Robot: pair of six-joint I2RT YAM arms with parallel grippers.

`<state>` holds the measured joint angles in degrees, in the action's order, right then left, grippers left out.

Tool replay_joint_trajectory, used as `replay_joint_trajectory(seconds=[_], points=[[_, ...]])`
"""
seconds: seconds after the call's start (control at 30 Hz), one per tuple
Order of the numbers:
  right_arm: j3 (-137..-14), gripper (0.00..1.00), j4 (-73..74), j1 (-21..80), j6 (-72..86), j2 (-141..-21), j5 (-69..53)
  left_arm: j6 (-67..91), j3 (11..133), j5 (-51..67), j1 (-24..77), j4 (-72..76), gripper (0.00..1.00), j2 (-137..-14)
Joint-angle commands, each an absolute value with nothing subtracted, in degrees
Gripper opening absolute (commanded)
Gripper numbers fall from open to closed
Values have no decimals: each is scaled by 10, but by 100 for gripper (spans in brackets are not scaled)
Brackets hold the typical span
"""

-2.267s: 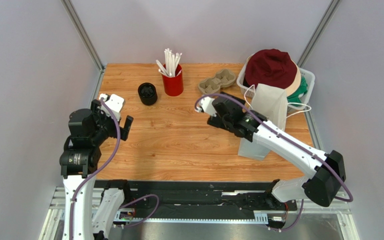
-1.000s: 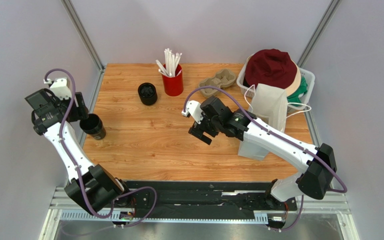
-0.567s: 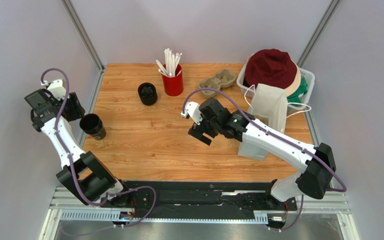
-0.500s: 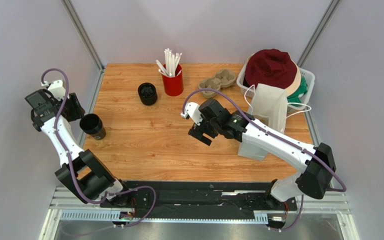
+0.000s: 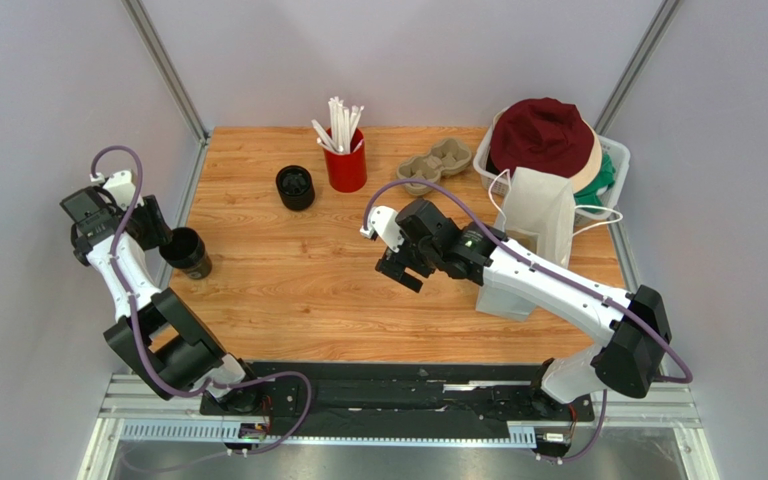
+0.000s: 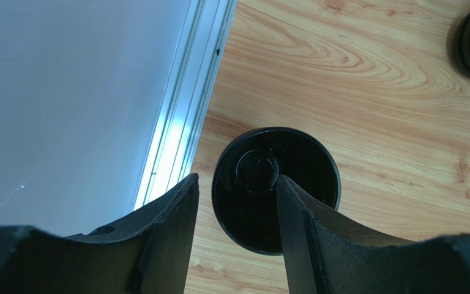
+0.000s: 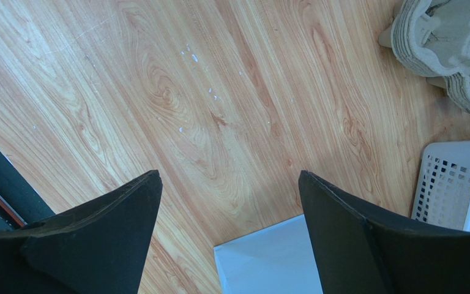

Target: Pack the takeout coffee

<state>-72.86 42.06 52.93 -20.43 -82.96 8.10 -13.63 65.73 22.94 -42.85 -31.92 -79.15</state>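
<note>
Left wrist: cup (image 6: 253, 174) upright, mouth up, axis vert.; left gripper (image 6: 236, 179) & right gripper (image 7: 228, 174) jaws apart.

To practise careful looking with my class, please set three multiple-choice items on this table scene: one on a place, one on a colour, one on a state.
1. Where on the table does the takeout coffee stand?
A. by the left edge
B. at the far right corner
C. in the middle

2. What colour is the straw cup?
A. blue
B. red
C. green

3. How is the right gripper?
A. shut on the straw cup
B. shut on the takeout coffee
C. open and empty

Answers: 1 A, it stands beside the left rail. 2 B, its wall shows red from above. 3 C, its jaws stand wide apart over bare wood.
</note>
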Motion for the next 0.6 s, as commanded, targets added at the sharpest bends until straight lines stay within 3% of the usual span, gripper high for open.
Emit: replay_joint_trajectory(seconds=[0.0, 0.1, 0.17, 0.57], points=[[-725, 88, 394, 534, -212, -831, 91, -147, 652, 228, -434, -286, 56, -802], [-725, 88, 393, 536, -212, -832, 93, -145, 650, 231, -434, -283, 55, -809], [-724, 88, 393, 538, -214, -834, 94, -145, 649, 232, -434, -282, 50, -812], [-721, 88, 391, 544, -219, -838, 102, -155, 638, 234, -434, -273, 45, -823]])
